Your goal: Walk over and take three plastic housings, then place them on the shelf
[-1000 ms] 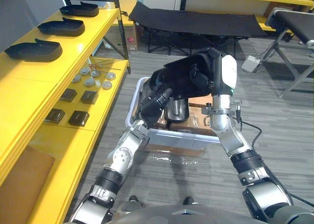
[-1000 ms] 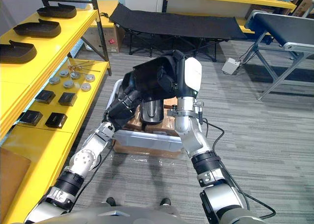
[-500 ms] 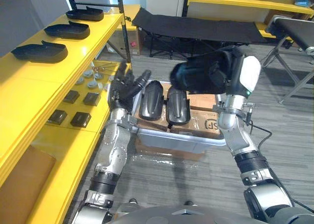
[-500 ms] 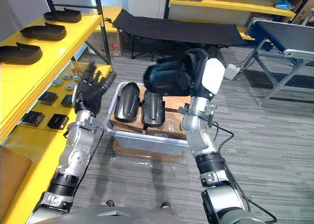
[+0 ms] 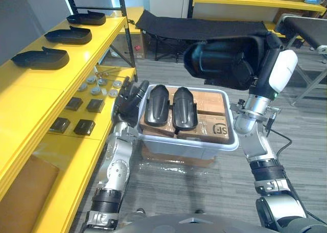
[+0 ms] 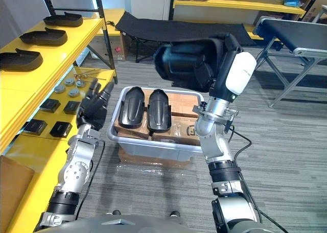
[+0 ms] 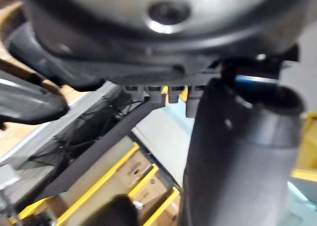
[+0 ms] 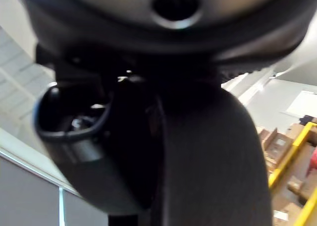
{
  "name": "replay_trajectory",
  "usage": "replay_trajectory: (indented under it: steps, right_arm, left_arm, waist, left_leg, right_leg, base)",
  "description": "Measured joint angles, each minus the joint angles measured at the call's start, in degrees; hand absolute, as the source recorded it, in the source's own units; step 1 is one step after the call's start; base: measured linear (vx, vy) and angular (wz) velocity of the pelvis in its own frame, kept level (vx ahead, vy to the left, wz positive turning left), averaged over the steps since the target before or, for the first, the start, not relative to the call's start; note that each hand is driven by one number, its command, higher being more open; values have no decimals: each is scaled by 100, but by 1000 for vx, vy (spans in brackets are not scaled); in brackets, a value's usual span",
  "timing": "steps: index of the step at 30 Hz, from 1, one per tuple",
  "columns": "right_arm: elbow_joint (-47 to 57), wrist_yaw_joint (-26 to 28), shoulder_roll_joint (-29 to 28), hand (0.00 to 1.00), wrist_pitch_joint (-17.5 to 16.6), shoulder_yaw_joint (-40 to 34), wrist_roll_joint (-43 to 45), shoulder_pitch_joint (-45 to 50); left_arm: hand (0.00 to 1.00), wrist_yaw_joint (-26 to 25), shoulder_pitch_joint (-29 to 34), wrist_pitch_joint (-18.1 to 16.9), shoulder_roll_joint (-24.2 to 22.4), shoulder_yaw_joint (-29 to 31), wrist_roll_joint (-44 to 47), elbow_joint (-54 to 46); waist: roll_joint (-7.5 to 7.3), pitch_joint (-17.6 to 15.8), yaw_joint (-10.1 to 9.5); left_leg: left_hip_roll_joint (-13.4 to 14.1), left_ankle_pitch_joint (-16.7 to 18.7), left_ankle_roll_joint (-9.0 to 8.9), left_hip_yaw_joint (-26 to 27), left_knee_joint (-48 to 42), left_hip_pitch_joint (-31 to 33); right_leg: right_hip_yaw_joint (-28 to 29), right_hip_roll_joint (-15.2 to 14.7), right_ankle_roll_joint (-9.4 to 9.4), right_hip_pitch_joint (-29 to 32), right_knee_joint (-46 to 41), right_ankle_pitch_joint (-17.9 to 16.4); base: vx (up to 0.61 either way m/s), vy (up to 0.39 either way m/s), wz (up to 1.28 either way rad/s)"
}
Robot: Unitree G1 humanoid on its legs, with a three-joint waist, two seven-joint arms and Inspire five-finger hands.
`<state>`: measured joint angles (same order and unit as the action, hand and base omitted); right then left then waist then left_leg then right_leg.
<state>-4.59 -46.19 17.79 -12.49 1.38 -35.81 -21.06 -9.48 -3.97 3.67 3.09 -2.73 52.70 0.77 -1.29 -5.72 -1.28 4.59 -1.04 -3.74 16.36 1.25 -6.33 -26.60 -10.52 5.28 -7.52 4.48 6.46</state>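
while the right hand (image 5: pixel 278 69) gripped one housing (image 5: pixel 219 59), fingers curled round it, the left hand (image 5: pixel 129 101) hung open with fingers straight and spread, holding nothing, just beside the bin (image 5: pixel 189 141). two more housings (image 5: pixel 157 104) lay side by side in the bin, below the right hand. three others (image 5: pixel 41 58) sat on the shelf (image 5: pixel 30 90) beyond the left hand.

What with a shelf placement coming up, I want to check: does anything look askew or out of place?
Nothing spilled or damaged. Only oddity: the right hand holds a black housing tilted in the air above the bin, with the left hand open beside the bin's rim; two housings lie side by side inside.
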Motion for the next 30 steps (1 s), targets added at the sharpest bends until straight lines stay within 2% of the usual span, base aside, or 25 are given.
replay_trajectory:
  steps: [4, 7, 10, 16, 18, 21, 24, 30]
  right_arm:
    - [236, 2, 0, 0, -296, 116, -104, -4]
    - [292, 32, 0, 0, -445, 260, -182, -8]
    - [293, 86, 1, 0, -573, 364, -204, -9]
    - [294, 217, 1, 0, -784, 790, -204, -10]
    - [294, 216, -3, 0, -856, 981, -204, -9]
    - [293, 213, -10, 0, -962, 1138, -206, -6]
    - [293, 207, -64, 0, -980, 1221, -206, -5]
    - [290, 190, -221, 0, -980, 1326, -190, 17]
  left_arm:
    - [100, 206, 0, 904, 19, -203, 996, 799]
    - [100, 320, 0, 1268, 15, -434, 1431, 1159]
    - [100, 489, -1, 1404, 10, -626, 1960, 1350]
    - [100, 1356, -34, 1367, -2, -845, 3719, 1624]
    - [100, 1850, -96, 1227, -9, -921, 4532, 1716]
    - [100, 2326, -193, 990, -40, -996, 5496, 1716]
    - [100, 2590, -365, 752, -78, -997, 5748, 1711]
    - [100, 2644, -451, 352, -111, -1158, 5749, 1692]
  waist:
    - [9, 82, 1]
    - [13, 87, 13]
    - [17, 90, 26]
    - [47, 108, 55]
    - [48, 108, 59]
    - [49, 109, 59]
    - [52, 111, 58]
    - [54, 111, 85]
  left_leg:
    - [0, 5, -1, 43, 9, -1]
    - [-1, 6, 0, 62, 9, 0]
    - [-1, 6, -1, 72, 9, 0]
    - [0, 6, -1, 79, 9, -1]
    - [0, 6, -1, 87, 8, -2]
    - [-3, 6, -1, 87, 8, -2]
    - [-3, 6, -1, 86, 7, -5]
    - [-6, 6, -1, 87, 8, -8]
  right_leg:
    - [34, -2, 2, 27, 0, 1]
    - [44, -2, 2, 40, 0, 1]
    - [50, 3, 2, 47, 0, 1]
    - [61, 8, 2, 52, 0, 2]
    - [73, 8, 2, 56, 0, 2]
    - [75, 7, 4, 56, 0, 3]
    - [75, 6, 4, 53, 0, 3]
    - [76, 5, 3, 53, 0, 3]
  base:
    - [5, 8, -3]
    - [12, 29, -4]
    - [4, 10, -1]
    - [0, 0, 0]
    - [9, 17, -1]
    - [0, 0, 0]
    - [10, 21, 0]
    - [0, 0, 0]
